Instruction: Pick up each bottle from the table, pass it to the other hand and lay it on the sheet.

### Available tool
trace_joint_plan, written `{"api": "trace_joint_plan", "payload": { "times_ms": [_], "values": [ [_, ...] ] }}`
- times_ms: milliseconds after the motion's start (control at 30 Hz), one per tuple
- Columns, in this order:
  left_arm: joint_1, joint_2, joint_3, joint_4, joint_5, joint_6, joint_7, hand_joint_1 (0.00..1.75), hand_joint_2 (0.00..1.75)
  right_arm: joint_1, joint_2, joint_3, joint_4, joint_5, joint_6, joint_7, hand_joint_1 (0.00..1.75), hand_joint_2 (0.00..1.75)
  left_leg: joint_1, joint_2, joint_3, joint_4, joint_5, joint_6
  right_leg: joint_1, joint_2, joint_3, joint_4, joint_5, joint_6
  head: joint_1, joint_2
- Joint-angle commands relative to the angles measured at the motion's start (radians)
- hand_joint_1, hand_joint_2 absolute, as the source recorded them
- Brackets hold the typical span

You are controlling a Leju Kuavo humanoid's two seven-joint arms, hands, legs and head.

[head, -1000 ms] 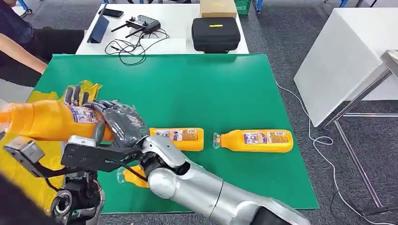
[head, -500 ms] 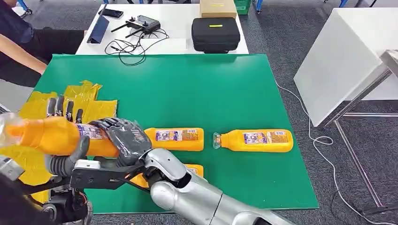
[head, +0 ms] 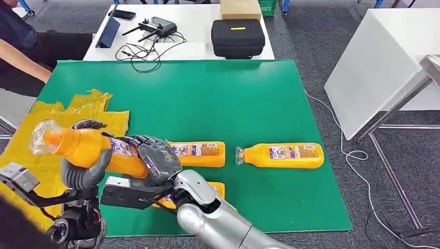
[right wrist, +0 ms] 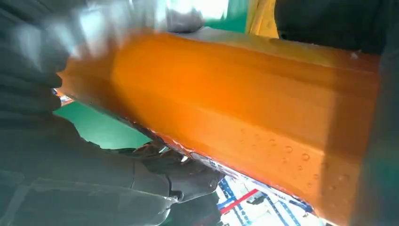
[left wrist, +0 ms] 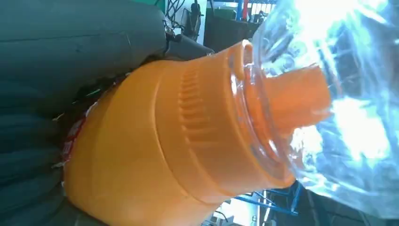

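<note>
An orange bottle (head: 93,150) with a clear cap is held in the air above the left front of the green table (head: 218,98), cap pointing left and slightly up. My left hand (head: 83,168) wraps its neck end, and my right hand (head: 155,158) grips its base end. The left wrist view shows the bottle (left wrist: 164,141) close up against my left hand (left wrist: 70,47). In the right wrist view the bottle's side (right wrist: 235,108) lies across my right hand (right wrist: 56,155). The crumpled yellow sheet (head: 78,111) lies under and behind the bottle. Two more bottles (head: 200,154) (head: 283,155) lie on the table, and a third (head: 214,188) is partly hidden by my right arm.
Behind the green table stands a white table with a black case (head: 237,37), a controller (head: 155,24), cables and a cardboard box (head: 241,8). A person's arm (head: 21,52) is at the far left. Another white table (head: 379,57) stands to the right.
The bottle and my right hand have come down and toward me. The cap end has swung right and tipped up. My left hand's fingers have closed further around the neck end.
</note>
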Motion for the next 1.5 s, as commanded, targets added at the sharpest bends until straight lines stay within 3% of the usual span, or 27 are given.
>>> {"api": "trace_joint_plan", "payload": {
  "times_ms": [33, 233, 267, 300, 400, 500, 533, 633, 733, 767, 933, 1000, 1133, 1167, 1233, 1333, 1367, 1500],
  "values": [
    [-0.132, 0.024, -0.082, 0.068, -0.052, -0.022, 0.033, 1.75, 1.75, 0.056, -0.045, -0.04, -0.015, 0.041, 0.019, 0.0, 1.75, 1.75, 0.001, -0.008, 0.005, -0.003, 0.0, 0.0, 0.001, -0.01, 0.008, -0.002, -0.003, 0.0, 0.0, 0.0],
    [-0.129, 0.02, -0.079, 0.065, -0.047, -0.043, 0.041, 1.75, 1.75, 0.057, -0.052, -0.057, -0.04, 0.058, -0.012, -0.003, 1.75, 1.75, 0.001, -0.007, 0.005, -0.002, 0.0, 0.0, 0.001, -0.008, 0.007, -0.002, -0.002, 0.0, 0.0, 0.0],
    [-0.126, 0.015, -0.069, 0.062, -0.048, -0.046, 0.041, 1.75, 1.75, 0.06, -0.06, -0.086, -0.068, 0.058, -0.035, -0.022, 0.1, 1.75, 0.0, -0.005, 0.003, -0.002, 0.0, 0.0, 0.0, -0.007, 0.005, -0.002, -0.002, 0.0, 0.0, 0.0],
    [-0.124, 0.015, -0.061, 0.06, -0.048, -0.046, 0.041, 1.75, 1.75, 0.057, -0.069, -0.103, -0.085, 0.058, -0.041, -0.013, 0.0, 0.0, 0.001, -0.007, 0.006, -0.002, -0.001, 0.0, 0.001, -0.009, 0.008, -0.002, -0.003, 0.001, 0.0, 0.0],
    [-0.124, 0.021, -0.054, 0.059, -0.048, -0.045, 0.041, 1.75, 1.75, 0.047, -0.077, -0.109, -0.095, 0.055, -0.035, -0.016, 0.0, 0.0, 0.001, -0.005, 0.006, -0.002, -0.001, 0.0, 0.001, -0.007, 0.008, -0.002, -0.003, 0.001, 0.0, 0.0],
    [-0.122, 0.02, -0.009, 0.055, -0.104, -0.004, 0.02, 1.75, 1.75, 0.101, -0.14, -0.174, -0.291, 0.033, -0.075, -0.063, 0.0, 0.0, 0.0, -0.004, 0.003, -0.001, -0.001, 0.0, 0.0, -0.005, 0.005, -0.001, -0.002, 0.001, 0.0, 0.0],
    [-0.123, 0.022, 0.009, 0.056, -0.158, 0.038, 0.012, 1.75, 1.75, 0.122, -0.168, -0.196, -0.374, 0.028, -0.08, -0.066, 0.0, 0.0, 0.0, -0.005, 0.011, -0.003, -0.003, 0.0, 0.001, -0.008, 0.014, -0.002, -0.005, 0.001, 0.0, 0.0],
    [-0.161, 0.047, 0.059, 0.116, -0.435, 0.264, -0.003, 1.75, 1.75, 0.216, -0.263, -0.292, -0.652, 0.023, -0.068, -0.063, 0.0, 0.0, 0.0, -0.006, 0.002, -0.001, 0.0, 0.001, 0.0, -0.007, 0.005, -0.001, -0.002, 0.001, 0.0, 0.0],
    [-0.259, 0.137, 0.096, 0.315, -0.624, 0.459, -0.01, 1.75, 1.75, 0.287, -0.331, -0.372, -0.819, -0.007, -0.025, -0.089, 0.0, 0.0, 0.0, -0.008, 0.003, -0.002, 0.0, 0.0, 0.0, -0.01, 0.006, -0.001, -0.002, 0.001, 0.0, 0.0],
    [-0.304, 0.168, 0.106, 0.409, -0.734, 0.554, -0.002, 1.75, 1.75, 0.294, -0.345, -0.393, -0.845, -0.035, -0.007, -0.111, 0.0, 0.0, 0.0, -0.01, 0.01, -0.003, -0.002, 0.001, 0.001, -0.014, 0.015, -0.002, -0.005, 0.001, 0.0, 0.0],
    [-0.329, 0.169, 0.117, 0.453, -0.731, 0.552, -0.025, 1.75, 1.75, 0.29, -0.336, -0.399, -0.833, -0.041, 0.004, -0.119, 0.0, 0.0, 0.0, -0.01, 0.001, -0.001, 0.0, 0.0, -0.001, -0.012, 0.005, -0.001, -0.001, 0.001, 0.003, 0.0],
    [-0.326, 0.164, 0.116, 0.449, -0.733, 0.556, -0.025, 1.75, 1.75, 0.289, -0.334, -0.396, -0.83, -0.039, 0.003, -0.12, 0.0, 0.0, 0.001, -0.003, 0.005, -0.002, -0.001, 0.0, 0.0, -0.007, 0.007, -0.001, -0.001, 0.0, 0.001, 0.0],
    [-0.323, 0.167, 0.115, 0.448, -0.778, 0.594, -0.002, 1.75, 1.75, 0.285, -0.335, -0.392, -0.825, -0.039, 0.002, -0.122, 0.0, 0.0, 0.0, -0.002, 0.003, -0.001, -0.001, -0.001, -0.001, -0.005, 0.005, 0.0, -0.001, 0.0, 0.001, 0.0],
    [-0.346, 0.189, 0.106, 0.508, -0.923, 0.691, 0.065, 1.75, 1.75, 0.278, -0.345, -0.389, -0.827, -0.055, 0.002, -0.132, 0.0, 0.0, 0.001, -0.002, 0.002, -0.001, -0.001, -0.001, -0.001, -0.005, 0.004, -0.001, 0.0, 0.0, 0.001, 0.0],
    [-0.401, 0.181, 0.231, 0.603, -1.234, 0.691, 0.125, 1.75, 1.75, 0.272, -0.359, -0.394, -0.835, -0.099, 0.02, -0.15, 0.0, 0.0, 0.001, -0.002, 0.002, -0.001, 0.0, -0.001, -0.001, -0.004, 0.004, 0.0, 0.0, 0.0, 0.002, 0.0],
    [-0.448, 0.177, 0.323, 0.695, -1.527, 0.691, 0.196, 1.75, 1.75, 0.268, -0.364, -0.387, -0.83, -0.105, 0.031, -0.157, 0.0, 0.0, 0.001, -0.002, 0.003, -0.001, 0.0, -0.001, 0.0, -0.004, 0.005, 0.0, 0.0, 0.0, 0.002, 0.0],
    [-0.458, 0.181, 0.319, 0.758, -1.649, 0.691, 0.268, 1.75, 1.75, 0.269, -0.366, -0.375, -0.827, -0.111, 0.042, -0.166, 0.0, 0.0, 0.001, -0.003, 0.005, -0.002, -0.001, -0.001, 0.0, -0.006, 0.007, -0.001, -0.001, 0.0, 0.001, 0.0],
    [-0.456, 0.187, 0.274, 0.873, -1.749, 0.691, 0.322, 1.75, 1.75, 0.27, -0.362, -0.353, -0.807, -0.117, 0.034, -0.187, 0.0, 0.0, 0.0, -0.002, 0.005, -0.002, 0.0, -0.001, -0.002, -0.004, 0.006, -0.001, -0.001, 0.0, 0.002, 0.0]
  ]
}}
